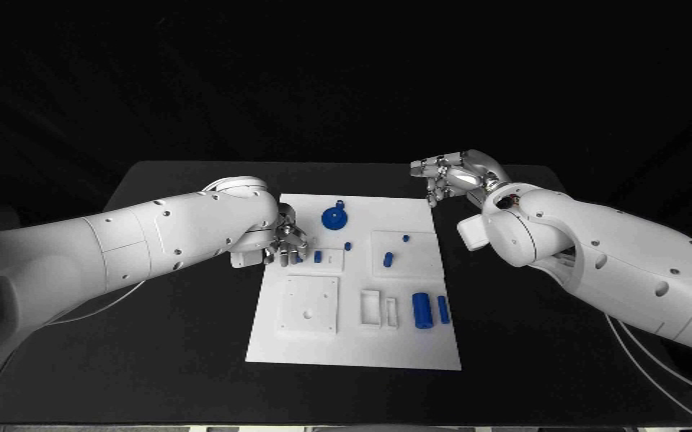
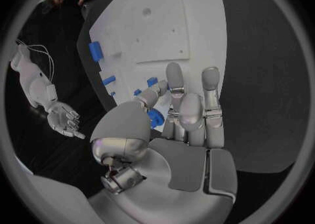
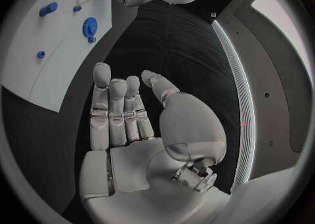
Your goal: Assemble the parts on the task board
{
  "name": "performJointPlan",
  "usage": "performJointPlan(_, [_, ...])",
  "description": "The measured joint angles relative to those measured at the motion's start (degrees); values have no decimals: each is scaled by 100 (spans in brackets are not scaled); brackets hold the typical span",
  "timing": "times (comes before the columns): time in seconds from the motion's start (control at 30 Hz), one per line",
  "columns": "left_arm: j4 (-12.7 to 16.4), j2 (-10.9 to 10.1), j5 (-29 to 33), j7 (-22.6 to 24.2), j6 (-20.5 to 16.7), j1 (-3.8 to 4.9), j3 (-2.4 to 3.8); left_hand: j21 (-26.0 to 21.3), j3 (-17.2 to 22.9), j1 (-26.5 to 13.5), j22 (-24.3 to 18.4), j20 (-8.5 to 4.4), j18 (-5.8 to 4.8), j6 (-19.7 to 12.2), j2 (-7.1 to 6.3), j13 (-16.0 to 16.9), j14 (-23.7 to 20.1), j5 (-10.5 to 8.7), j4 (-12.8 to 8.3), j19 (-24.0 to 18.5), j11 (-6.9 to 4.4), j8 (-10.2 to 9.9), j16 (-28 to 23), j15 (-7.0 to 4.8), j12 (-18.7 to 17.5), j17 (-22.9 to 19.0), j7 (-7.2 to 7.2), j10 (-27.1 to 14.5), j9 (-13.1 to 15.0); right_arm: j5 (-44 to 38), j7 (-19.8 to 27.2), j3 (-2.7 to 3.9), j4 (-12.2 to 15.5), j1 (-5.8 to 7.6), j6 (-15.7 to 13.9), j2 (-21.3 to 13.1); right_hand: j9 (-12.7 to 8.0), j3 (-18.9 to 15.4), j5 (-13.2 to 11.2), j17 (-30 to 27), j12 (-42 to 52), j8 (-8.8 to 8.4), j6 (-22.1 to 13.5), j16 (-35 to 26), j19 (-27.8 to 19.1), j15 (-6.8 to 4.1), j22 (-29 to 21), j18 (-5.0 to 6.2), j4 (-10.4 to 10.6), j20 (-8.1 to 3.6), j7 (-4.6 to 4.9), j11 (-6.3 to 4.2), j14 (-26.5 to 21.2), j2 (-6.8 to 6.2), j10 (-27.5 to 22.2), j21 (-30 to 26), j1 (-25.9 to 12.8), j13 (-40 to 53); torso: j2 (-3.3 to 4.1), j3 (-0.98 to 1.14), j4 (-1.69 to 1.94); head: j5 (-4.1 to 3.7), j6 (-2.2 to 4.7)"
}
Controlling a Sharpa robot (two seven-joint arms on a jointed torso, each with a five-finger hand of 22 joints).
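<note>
Task board (image 1: 310,347) mid-table (image 1: 173,352), parts (image 1: 423,309) on it – L hand (image 1: 287,244) at left edge

- The left silver many-fingered hand (image 1: 289,245) on its white left arm (image 1: 130,242) hangs over the white task board's left edge, fingers pinching a small blue part (image 2: 155,117);
- the right silver hand (image 1: 456,176) on its white right arm (image 1: 591,247) hovers off the board's far right corner, fingers extended, holding nothing.

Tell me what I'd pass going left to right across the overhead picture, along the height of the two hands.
Left hand → round blue gear-like part → small blue peg → bare edge of the white board → right hand.
</note>
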Motion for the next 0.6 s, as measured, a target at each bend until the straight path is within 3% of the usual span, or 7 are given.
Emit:
performJointPlan(0.13, [-17,8,11,1,0,-2,-1,-34,-31,45,0,0,0,1,15,-1,14,-165,70,0,0,0,-25,-7,0,-53,-1,0,37,0,0,0,1,0,0,0,0,0,0,0,0,0,0,0,0,0,0,0,0,0,0,0,0,0,0,0,0,0,0,-2,0,0,3])
performJointPlan(0.23, [-31,16,14,1,6,-2,-1,-39,-145,152,0,0,1,12,-5,-13,27,-590,227,0,0,-13,-125,-9,-47,-164,-12,0,49,0,0,0,1,0,0,0,0,0,0,0,0,0,0,0,0,0,0,-1,0,0,0,0,0,0,0,0,0,0,0,-2,0,0,3])
performJointPlan(0.33, [-40,22,14,-13,18,-2,0,-88,-416,349,0,0,3,314,-114,-14,39,-929,523,0,-1,-16,-184,-19,-86,-259,-193,1,67,0,0,0,2,0,0,-1,0,0,0,0,0,0,0,0,0,0,0,0,0,0,0,0,0,0,0,0,0,0,0,-3,0,0,3])
performJointPlan(0.4, [-43,20,10,-28,27,-2,-4,-126,-949,433,0,0,3,405,-195,-14,43,-918,745,0,-1,-73,-253,-24,-157,-361,-284,1,25,0,0,0,3,0,0,-1,0,5,0,0,-7,0,-1,0,0,0,-1,0,5,0,0,0,0,0,0,0,0,0,-1,-3,0,0,3])
performJointPlan(0.43, [-48,16,6,-37,29,-6,-9,-139,-1168,462,0,0,2,792,-229,-12,36,-937,835,-1,-63,-83,-266,-30,-172,-392,-538,-63,-7,0,0,0,3,0,0,-2,0,34,0,0,-22,0,-1,0,0,0,-1,0,15,0,0,0,0,0,1,0,0,0,0,-3,0,0,3])
performJointPlan(0.47, [-48,13,4,-49,29,-15,-14,-139,-1391,477,0,0,3,862,-274,-10,-1,-986,939,-1,-115,-84,-294,-35,-201,-440,-665,-116,-28,0,-1,0,3,0,-1,-3,0,47,0,0,-22,0,-1,0,0,0,-1,0,15,0,0,1,0,0,0,0,0,0,0,-3,0,0,3])
performJointPlan(0.6, [-47,3,-9,-85,30,-40,-25,-189,-2328,571,0,0,3,805,-365,35,-28,-1021,1296,-1,-114,-40,-294,-19,-257,-557,-731,-115,-57,1,-2,0,3,0,-3,-5,0,47,0,0,-22,0,-1,0,0,0,-1,0,15,0,-1,1,0,-17,1,0,-17,0,-2,-3,0,0,7])
